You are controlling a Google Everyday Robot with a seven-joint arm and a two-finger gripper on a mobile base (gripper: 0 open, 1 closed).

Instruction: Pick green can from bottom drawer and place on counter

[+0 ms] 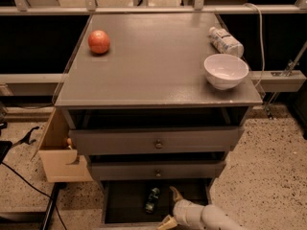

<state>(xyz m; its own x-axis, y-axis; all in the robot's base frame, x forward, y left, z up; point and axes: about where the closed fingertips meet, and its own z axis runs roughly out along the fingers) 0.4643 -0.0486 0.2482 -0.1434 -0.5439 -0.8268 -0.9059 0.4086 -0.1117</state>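
The green can (pixel 152 200) lies in the open bottom drawer (pixel 124 207), small and dark green against the dark interior, near the drawer's middle. My gripper (pixel 171 208) comes in from the bottom right on a white arm. It sits just right of the can, inside the drawer's front part. Its two tan fingers (pixel 175 193) are spread apart and hold nothing. The counter (pixel 153 66) is the flat grey top of the cabinet above.
On the counter are a red-orange apple (pixel 99 41) at back left, a white bowl (pixel 226 71) at the right edge and a clear plastic bottle (pixel 225 41) lying behind it. Two knobbed drawers (pixel 156 143) overhang the bottom drawer. A cardboard box (pixel 60 152) stands left.
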